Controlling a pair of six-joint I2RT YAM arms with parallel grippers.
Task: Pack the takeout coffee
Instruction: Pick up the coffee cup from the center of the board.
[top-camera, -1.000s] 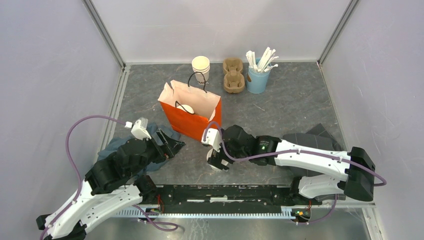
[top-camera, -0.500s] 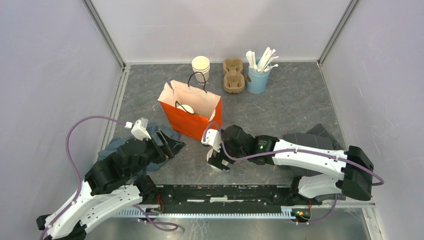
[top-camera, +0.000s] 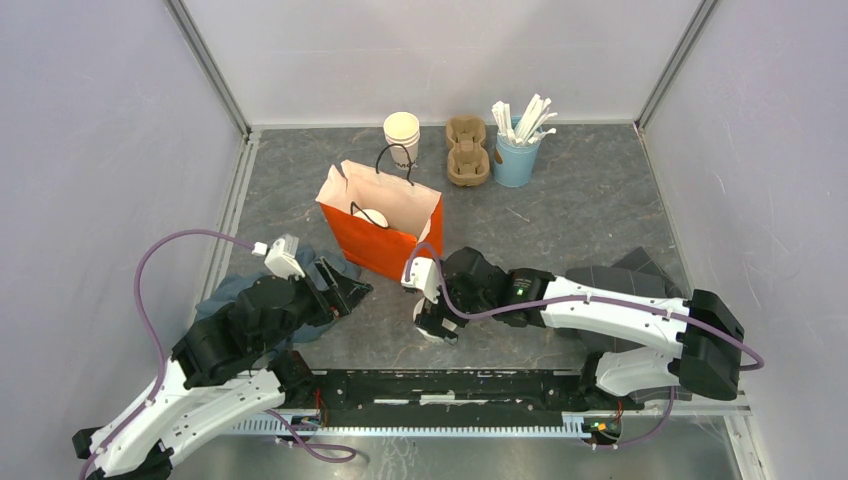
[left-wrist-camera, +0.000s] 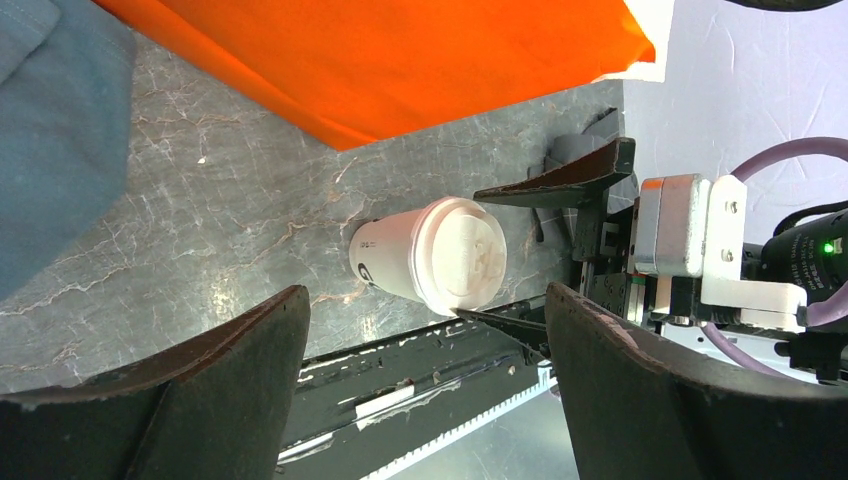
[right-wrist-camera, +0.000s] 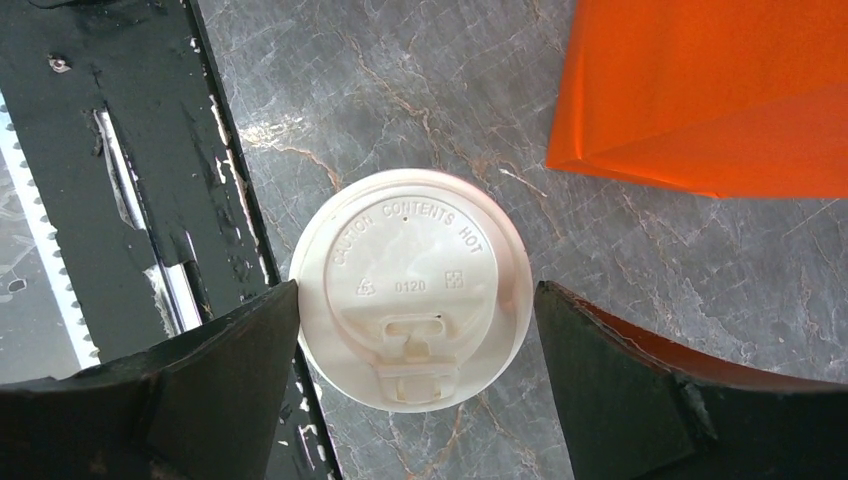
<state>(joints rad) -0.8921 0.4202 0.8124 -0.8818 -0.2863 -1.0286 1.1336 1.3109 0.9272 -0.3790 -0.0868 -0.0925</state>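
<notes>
One takeout coffee (right-wrist-camera: 410, 285), a cream cup with a white sip lid, stands upright near the table's front edge (top-camera: 432, 330) (left-wrist-camera: 430, 258). My right gripper (right-wrist-camera: 415, 300) (top-camera: 435, 320) is open and straddles it from above. Its left finger (right-wrist-camera: 200, 380) is at the lid's rim, while the right finger (right-wrist-camera: 680, 390) stands a little apart. A second lidded cup (top-camera: 372, 216) sits inside the orange paper bag (top-camera: 385, 235) (right-wrist-camera: 710, 90) (left-wrist-camera: 400, 60). My left gripper (top-camera: 345, 290) (left-wrist-camera: 425, 300) is open and empty, left of the cup and pointing toward it.
A stack of lidless cups (top-camera: 401, 135), a cardboard cup carrier (top-camera: 467, 150) and a blue tub of white sticks (top-camera: 517, 150) line the back. A blue-grey cloth (top-camera: 225, 295) (left-wrist-camera: 50, 130) lies under my left arm. A black rail (top-camera: 450, 385) runs along the front edge.
The right arm has shifted slightly left, its gripper staying over the cup. The left arm has barely moved.
</notes>
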